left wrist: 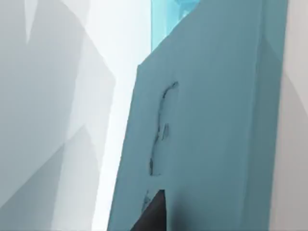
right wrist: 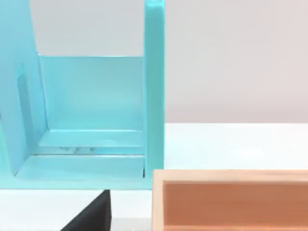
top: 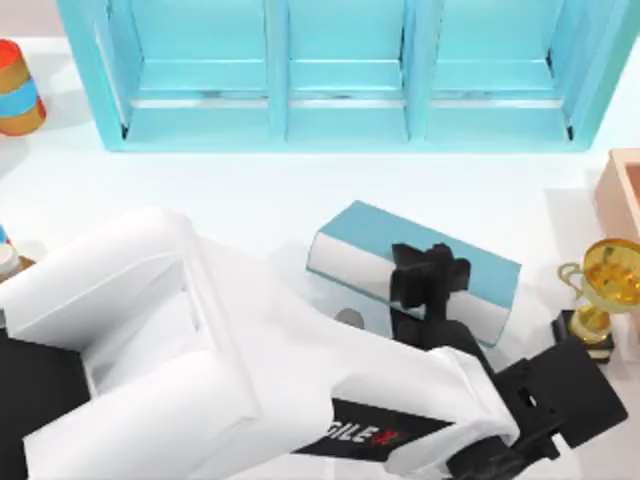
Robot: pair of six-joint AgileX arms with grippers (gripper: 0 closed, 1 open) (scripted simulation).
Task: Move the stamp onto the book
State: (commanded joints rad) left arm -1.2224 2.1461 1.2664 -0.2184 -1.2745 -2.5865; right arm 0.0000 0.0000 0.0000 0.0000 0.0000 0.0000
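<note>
My left end effector (top: 430, 278) hangs over book (top: 455, 258), low, for placing. Fingers' state: cannot tell. Stamp likely just in front of book. Book tilted up on worktop (top: 250, 200). Right arm parked near shelf (right wrist: 91, 110).

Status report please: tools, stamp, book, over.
Left tool over the book, fingers unclear. Book tilted up, right of centre. Trophy beside it.

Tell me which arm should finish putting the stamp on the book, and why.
Left. The left gripper hangs directly over the book, whose teal cover looms close in its wrist view. The right wrist view faces the shelf unit, away from the book.
</note>
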